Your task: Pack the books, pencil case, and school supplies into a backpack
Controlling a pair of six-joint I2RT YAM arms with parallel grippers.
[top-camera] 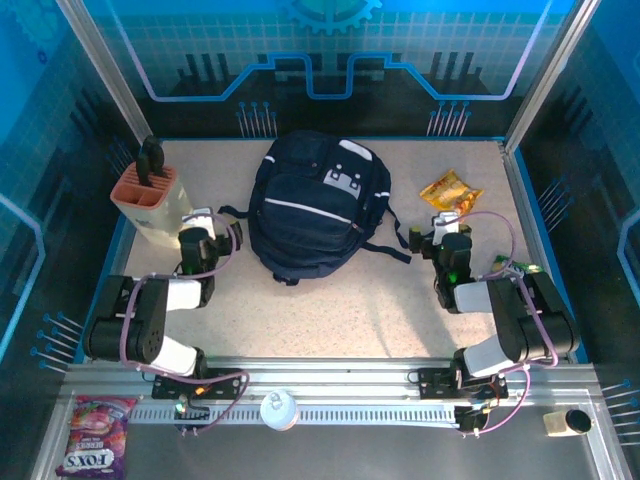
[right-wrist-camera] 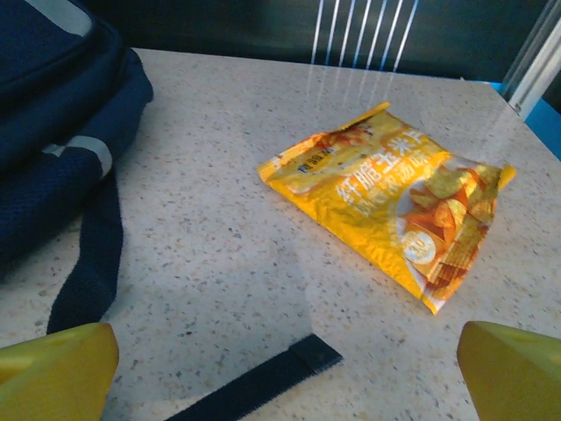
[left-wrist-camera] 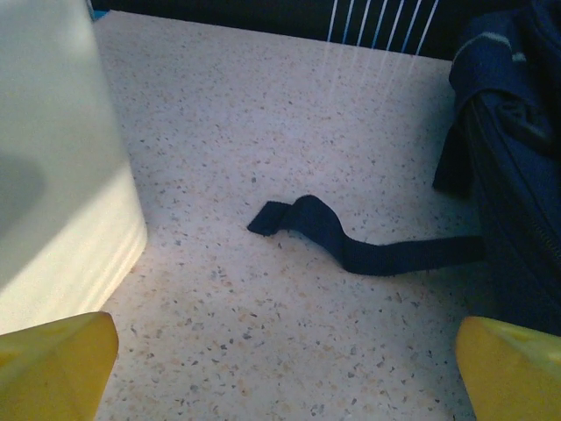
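The backpack (top-camera: pixel 318 205) lies flat at the centre of the surface (top-camera: pixel 330 315), a little toward 12 o'clock, front face up. From above its zips look closed, though I cannot tell for certain. A dark strap (left-wrist-camera: pixel 351 250) trails off its 8 o'clock corner and curls on the speckled top. The left tool (left-wrist-camera: pixel 282 351) sits at the pack's 8 o'clock, near that strap but not touching it, its yellow pads (left-wrist-camera: pixel 57 364) spread wide with nothing between them. The right tool (right-wrist-camera: pixel 285 373) sits at the pack's 4 o'clock, equally released and empty, with a short black strip (right-wrist-camera: pixel 254 381) just ahead of it. Further out, a crinkly yellow snack bag (right-wrist-camera: pixel 394 210) lies at the pack's 3 o'clock and a peach knife block (top-camera: pixel 150 200) stands at its 9 o'clock; neither belongs to the job. With both tools idle and flanking the pack, I read this as a resting point at one end of the packing, and I cannot tell which end. If loading is still ahead, the next move calls for one tool to pin the fabric while the other works the zip pull, keeping clear of the loose straps.
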